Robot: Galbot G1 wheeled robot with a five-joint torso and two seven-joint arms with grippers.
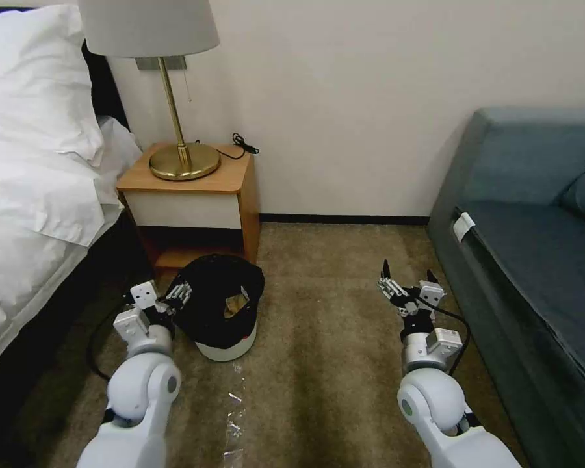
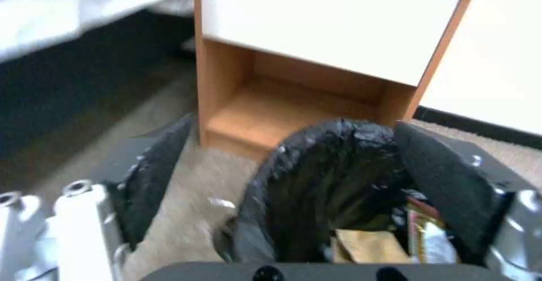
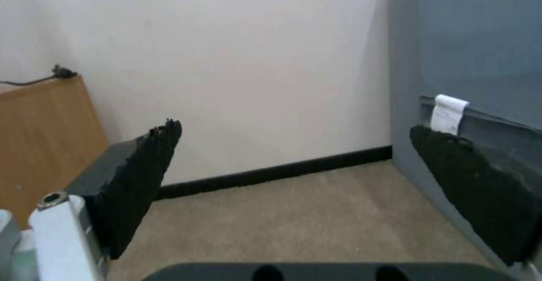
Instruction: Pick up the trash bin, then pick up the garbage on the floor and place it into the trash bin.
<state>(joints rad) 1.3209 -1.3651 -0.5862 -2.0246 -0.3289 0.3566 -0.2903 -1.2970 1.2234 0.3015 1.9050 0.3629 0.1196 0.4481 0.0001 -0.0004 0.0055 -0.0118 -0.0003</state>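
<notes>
The trash bin [image 1: 226, 325] is being kept upright on the carpet [image 1: 331, 364] before the nightstand [image 1: 195, 195], its rim straddled by the left gripper [image 1: 170, 299], jaws wide apart. The right gripper [image 1: 409, 286] is being held open, empty.

beige carpet [image 1: 344, 338], white wall [image 1: 370, 97], wooden nightstand [image 1: 195, 195] with brass lamp [image 1: 175, 97]

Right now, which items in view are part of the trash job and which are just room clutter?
Job:
trash bin, black-lined, on the carpet by the nightstand
wrappers already inside it
left gripper, open, straddling the bin's rim
right gripper, open, idle over carpet

Not job:
lamp
nightstand
bed
sofa
</notes>
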